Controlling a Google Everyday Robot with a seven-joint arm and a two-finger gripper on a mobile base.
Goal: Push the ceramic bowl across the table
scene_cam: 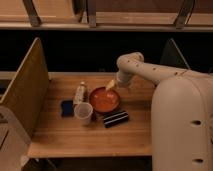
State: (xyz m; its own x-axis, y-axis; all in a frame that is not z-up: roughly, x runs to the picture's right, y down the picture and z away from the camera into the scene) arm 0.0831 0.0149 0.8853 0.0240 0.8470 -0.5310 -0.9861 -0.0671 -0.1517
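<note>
Near the middle of the table point(60, 142), the ceramic bowl point(104, 100) has a white cup point(83, 112) just beside its near left, a bottle point(80, 92) further left, a dark striped box point(116, 118) just in front, and the gripper point(111, 84) at its far rim, grasp impossible to tell.

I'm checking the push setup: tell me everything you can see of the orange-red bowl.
The ceramic bowl is round, shallow, glossy orange-red, upright near the middle of the wooden table. The gripper sits at its far rim. A white cup and a dark striped block stand close by its near edge.
</note>
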